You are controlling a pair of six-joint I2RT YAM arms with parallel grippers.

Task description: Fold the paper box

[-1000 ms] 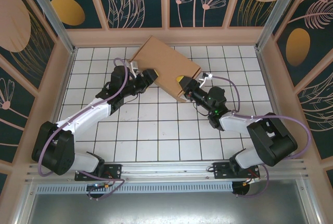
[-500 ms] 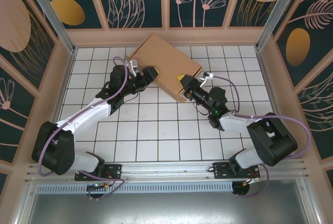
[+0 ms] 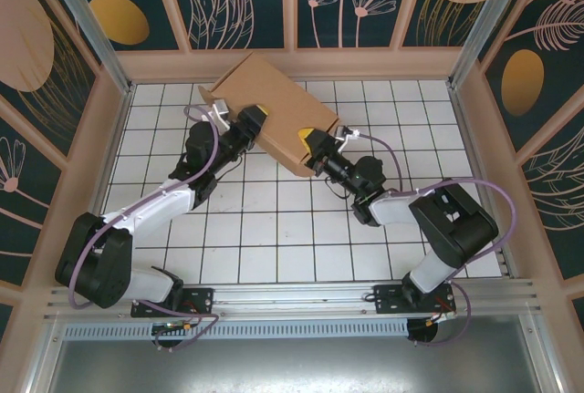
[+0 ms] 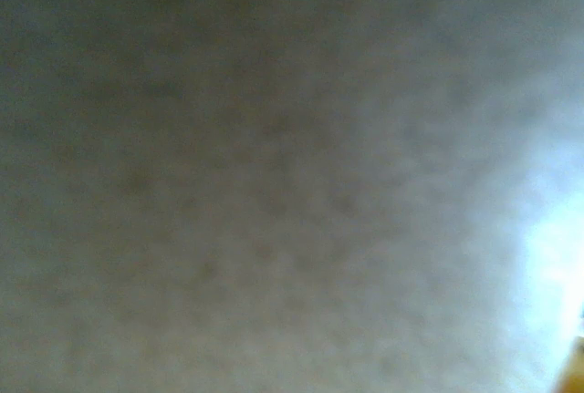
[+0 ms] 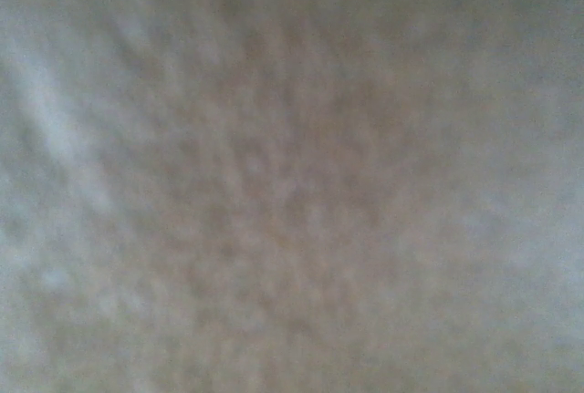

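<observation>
The box is a plain brown, shallow cardboard shape. It is held up skewed above the tiled table, and the back wall stands just behind its far corner. From above we see its broad top face and a low side wall along its near left edge. It looks largely formed to us, with the walls up, so we judge that the folding is well along and the work now is holding up and moving the box.

The left arm reaches up to the box's near left edge, and the right arm reaches to its near right corner. We think they come from opposite sides so that the two grippers can carry the box between them.

The left gripper touches the box's near left edge. Its jaws are hidden against the cardboard, more than half open, and we cannot tell whether they pinch anything. The right gripper meets the box's near right corner, and its jaws are about half open, but its hold is equally unclear to us.

A yellow pad shows at that corner, against the broad top face. Both wrist views give a brownish blur, which suggests that cardboard is very close to each lens.
</observation>
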